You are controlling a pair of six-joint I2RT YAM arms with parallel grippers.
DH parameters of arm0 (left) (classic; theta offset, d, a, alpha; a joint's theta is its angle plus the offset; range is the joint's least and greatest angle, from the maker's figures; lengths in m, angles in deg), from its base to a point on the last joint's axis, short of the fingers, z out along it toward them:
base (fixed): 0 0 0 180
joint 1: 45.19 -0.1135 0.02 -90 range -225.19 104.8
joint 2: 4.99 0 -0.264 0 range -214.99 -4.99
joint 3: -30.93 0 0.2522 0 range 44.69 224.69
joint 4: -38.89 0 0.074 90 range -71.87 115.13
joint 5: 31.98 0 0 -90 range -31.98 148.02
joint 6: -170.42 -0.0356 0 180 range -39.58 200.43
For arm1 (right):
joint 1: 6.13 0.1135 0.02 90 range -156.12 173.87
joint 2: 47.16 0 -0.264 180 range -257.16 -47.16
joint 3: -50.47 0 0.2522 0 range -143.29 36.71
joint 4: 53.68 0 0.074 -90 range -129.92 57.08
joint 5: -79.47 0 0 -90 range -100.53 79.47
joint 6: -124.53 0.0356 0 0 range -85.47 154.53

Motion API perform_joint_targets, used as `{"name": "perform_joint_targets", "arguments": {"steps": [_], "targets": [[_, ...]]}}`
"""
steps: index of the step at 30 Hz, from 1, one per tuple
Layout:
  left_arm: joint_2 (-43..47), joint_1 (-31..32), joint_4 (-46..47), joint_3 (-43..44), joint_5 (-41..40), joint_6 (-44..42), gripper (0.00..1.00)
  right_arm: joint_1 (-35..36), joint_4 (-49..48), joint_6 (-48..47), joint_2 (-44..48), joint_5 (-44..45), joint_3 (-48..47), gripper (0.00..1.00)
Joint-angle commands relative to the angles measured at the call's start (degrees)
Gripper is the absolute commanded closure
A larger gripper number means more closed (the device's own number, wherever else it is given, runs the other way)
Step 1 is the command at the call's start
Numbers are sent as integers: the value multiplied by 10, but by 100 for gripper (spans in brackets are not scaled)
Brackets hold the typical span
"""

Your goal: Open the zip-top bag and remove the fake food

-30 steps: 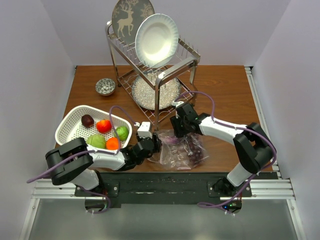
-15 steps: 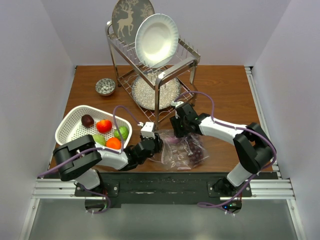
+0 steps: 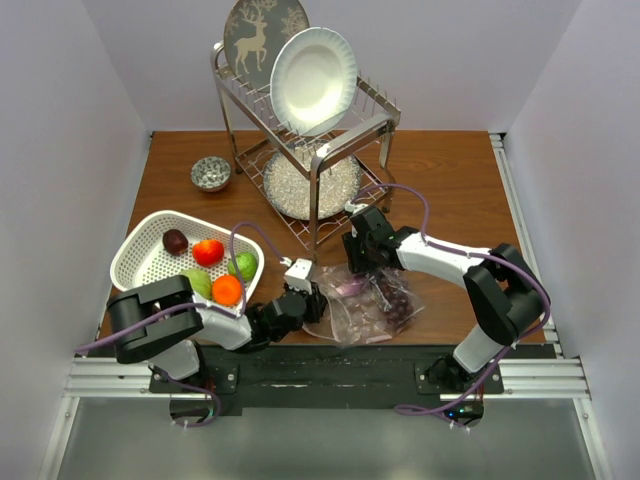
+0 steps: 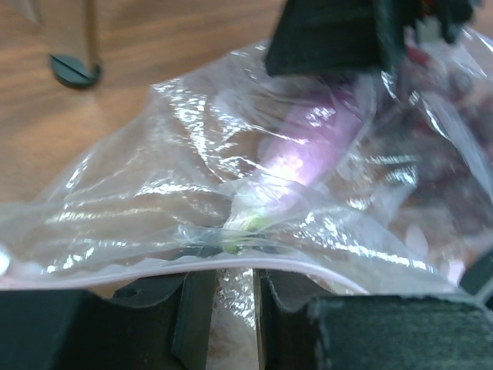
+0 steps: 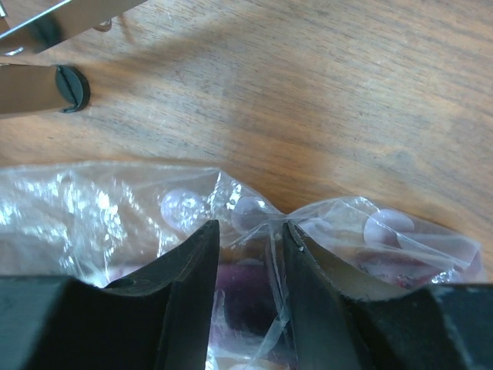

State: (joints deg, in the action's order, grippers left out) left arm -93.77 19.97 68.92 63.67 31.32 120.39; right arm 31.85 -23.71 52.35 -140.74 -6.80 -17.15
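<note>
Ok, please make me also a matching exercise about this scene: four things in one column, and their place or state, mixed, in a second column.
Things:
1. bag
2. basket
3. bowl
4. white plate

Place or state:
A. stands on top of the rack
B. holds round fruits
C. pinched by the right gripper
D. sits alone, left of the rack

Pairs: 1-C, 2-B, 3-D, 4-A
</note>
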Motion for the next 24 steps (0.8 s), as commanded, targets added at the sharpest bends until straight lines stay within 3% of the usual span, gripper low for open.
{"name": "perform_joint_targets", "arguments": {"steps": [1,6,19,24], "targets": [[28,25,45,-17,11,13,71,7,-19,36,-1,-23,-13,59],[29,37,63,-17,41,-16,69,12,-22,43,-5,-26,-13,59],[-31,37,54,24,45,-39,36,43,-6,61,3,-14,-16,58],[-41,38,47,46,40,-49,38,56,-2,65,-3,-6,-19,58]]}}
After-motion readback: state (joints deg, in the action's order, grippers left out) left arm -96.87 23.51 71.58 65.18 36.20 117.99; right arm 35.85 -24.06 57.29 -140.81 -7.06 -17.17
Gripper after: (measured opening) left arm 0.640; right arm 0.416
